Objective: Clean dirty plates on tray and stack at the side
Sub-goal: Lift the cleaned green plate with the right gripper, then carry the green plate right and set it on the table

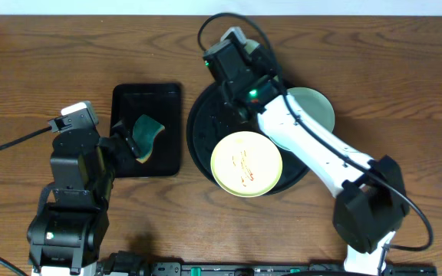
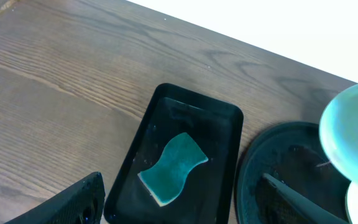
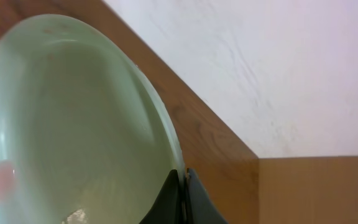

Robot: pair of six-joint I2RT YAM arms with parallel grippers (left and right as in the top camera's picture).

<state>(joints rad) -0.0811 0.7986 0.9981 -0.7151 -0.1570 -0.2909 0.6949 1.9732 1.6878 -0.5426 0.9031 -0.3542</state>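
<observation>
Right pincer [image 3: 182,190]: black wedge-shaped fingers pressed fully together on the thin rim of the mint plate [image 3: 73,124].
Mint plate: round, shallow and glossy, pale green-blue with soft highlights. It is tilted in the grip. Overhead it is mostly hidden behind the right gripper.
Round tray: glossy black with a low rim, smudged inside.
Yellow plate [image 1: 245,163]: pale and round with thin red streaks at its centre. It lies flat on the tray's front part.
Left pincer [image 2: 182,183]: fingers spread wide, holding nothing, above the near end of the rectangular tray [image 2: 225,115].
Rectangular tray: black and shiny with rounded corners, just left of the round tray.
Sponge [image 2: 174,168]: teal with a wavy outline and a pale underside, lying inside the rectangular tray.
Bench [image 1: 37,69]: brown wood grain, matte.
</observation>
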